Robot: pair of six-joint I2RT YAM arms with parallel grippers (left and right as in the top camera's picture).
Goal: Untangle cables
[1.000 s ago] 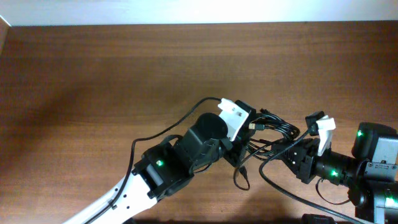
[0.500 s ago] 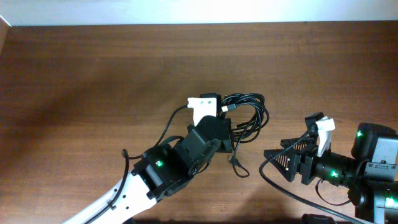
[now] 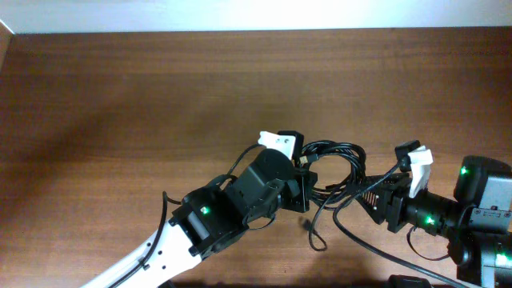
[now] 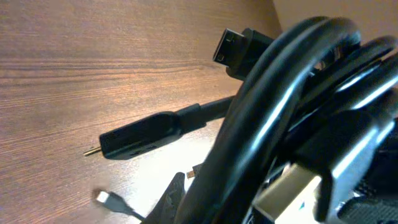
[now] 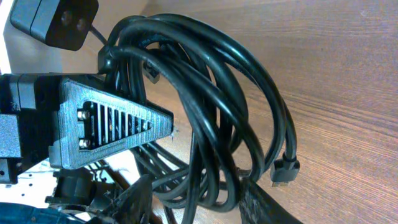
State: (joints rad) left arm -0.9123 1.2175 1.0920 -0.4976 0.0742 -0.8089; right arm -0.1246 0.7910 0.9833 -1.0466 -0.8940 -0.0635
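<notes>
The cables [image 3: 340, 150] are a bundle of black loops right of the table's middle. My left gripper [image 3: 306, 178] is shut on the bundle's left side. In the left wrist view the cables [image 4: 267, 112] fill the right half, with a black plug [image 4: 140, 135] hanging above the wood. My right gripper [image 3: 364, 194] reaches in from the right. Its wrist view shows the gripper [image 5: 196, 202] open, with several strands of the cables [image 5: 211, 93] hanging between its fingers. The right-hand finger touches the strands. A plug [image 5: 285, 171] dangles beside it.
A loose cable end [image 3: 314, 232] dangles in the air below the bundle. A thicker black wire [image 3: 376, 248] curves from the right arm's base. The left arm's grey ribbed finger [image 5: 106, 127] stands close ahead of the right wrist camera. The table's far edge [image 3: 256, 32] meets a white wall.
The left gripper swung the bundle left, then back right toward the right gripper. The right gripper let go, opened wide, and now stands narrower around the loops.
</notes>
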